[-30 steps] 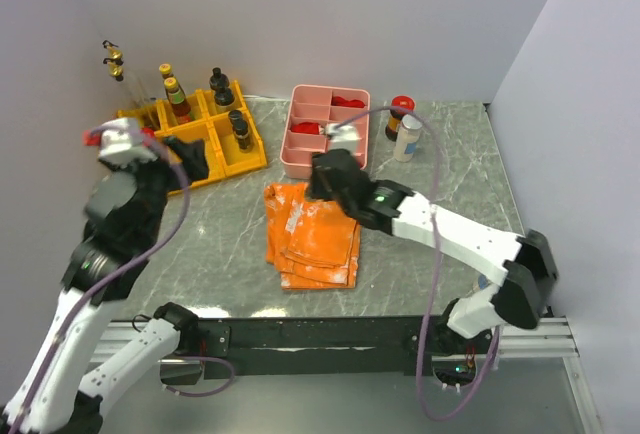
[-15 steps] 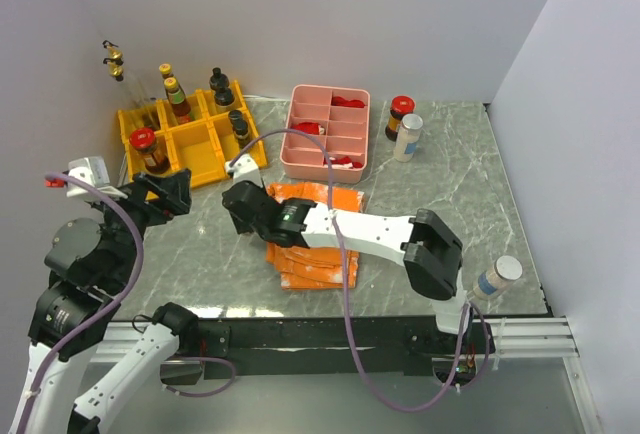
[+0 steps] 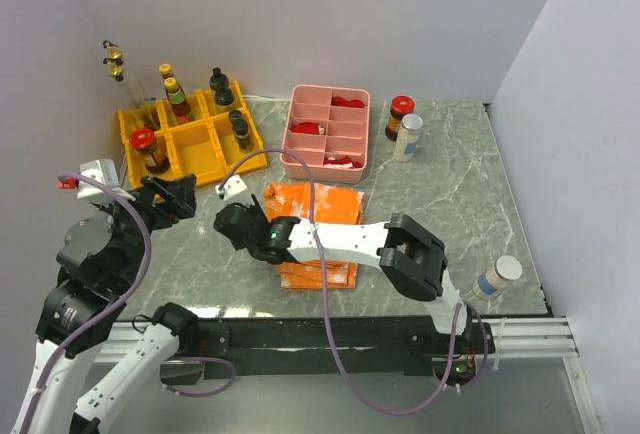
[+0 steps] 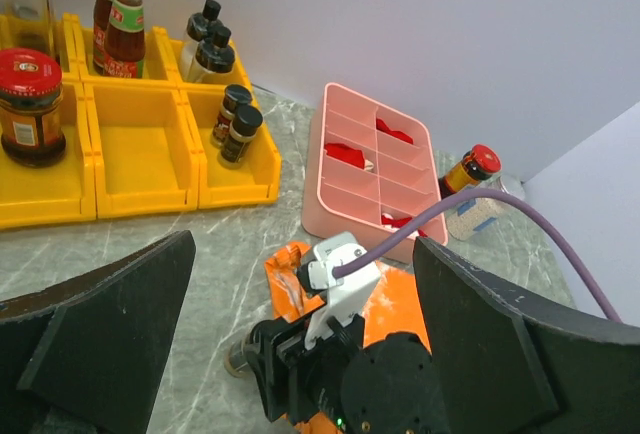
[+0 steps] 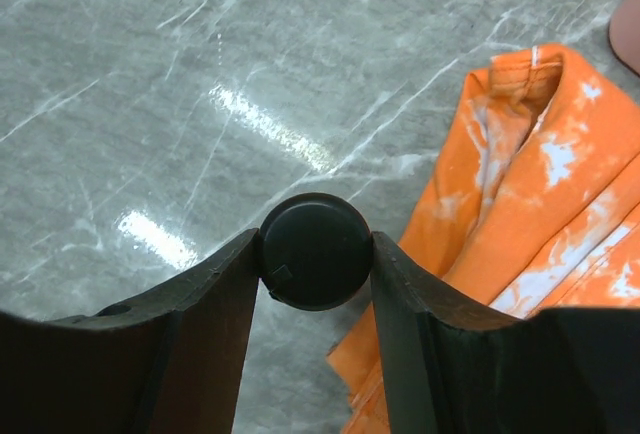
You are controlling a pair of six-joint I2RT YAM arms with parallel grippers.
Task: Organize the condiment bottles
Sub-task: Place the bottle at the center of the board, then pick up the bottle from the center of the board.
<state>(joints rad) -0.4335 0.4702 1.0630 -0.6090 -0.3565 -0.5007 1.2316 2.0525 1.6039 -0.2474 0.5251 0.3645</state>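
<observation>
My right gripper (image 3: pixel 232 226) is shut on a small dark bottle with a black cap (image 5: pixel 316 251), held low over the table by the left edge of the orange cloth (image 3: pixel 320 216); its base shows in the left wrist view (image 4: pixel 240 357). My left gripper (image 3: pixel 175 197) is open and empty, in front of the yellow bins (image 3: pixel 190 164). The bins hold a red-capped jar (image 3: pixel 145 147), yellow-capped bottles (image 3: pixel 178 99) and black-capped bottles (image 3: pixel 238 129). A red-capped jar (image 3: pixel 400 116) and a silver-capped bottle (image 3: pixel 408 137) stand right of the pink tray (image 3: pixel 296 159). Another bottle (image 3: pixel 497 276) stands at the front right edge.
The pink divided tray holds red pieces at the back centre. The orange cloth lies folded in the middle, under my right arm. Walls close the table on the left, back and right. My right arm's purple cable loops over the cloth.
My right gripper swung from the pink tray to the cloth's left edge, holding the black-capped bottle. My left gripper drew back from the bins, and the red-capped jar now stands there.
</observation>
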